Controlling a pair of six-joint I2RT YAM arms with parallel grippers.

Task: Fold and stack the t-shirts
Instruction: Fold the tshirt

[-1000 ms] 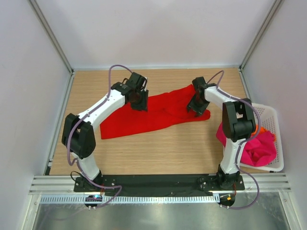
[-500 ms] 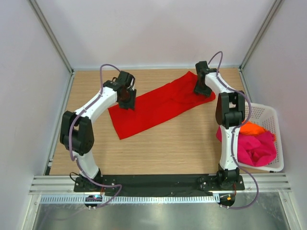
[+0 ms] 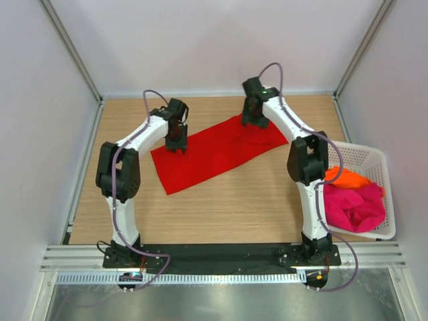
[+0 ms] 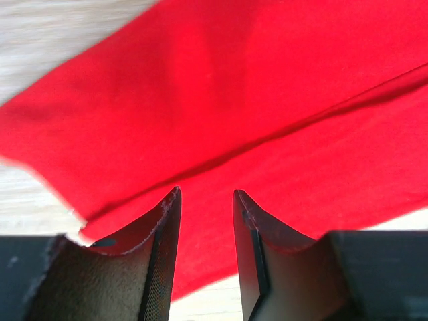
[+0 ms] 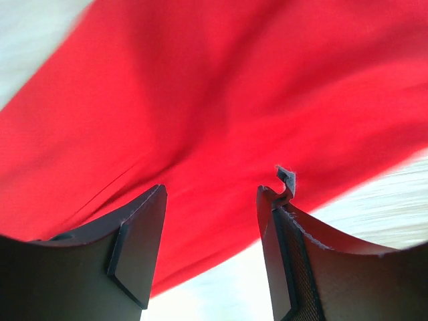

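The wooden table (image 3: 234, 207) carries my red t-shirt (image 3: 214, 150), spread flat in a slanted band across the far middle. At the right edge, the white basket (image 3: 374, 157) holds the bunched magenta-pink t-shirt (image 3: 358, 207), with the orange t-shirt (image 3: 348, 179) touching its far side; only the overhead camera shows these. My left gripper (image 3: 176, 148) hangs over the red shirt's left end, and my right gripper (image 3: 253, 124) over its far right end. My wrist cameras show what overhead hides: both sets of jaws stand apart, released, with nothing between them. A crease crosses the cloth below the left.
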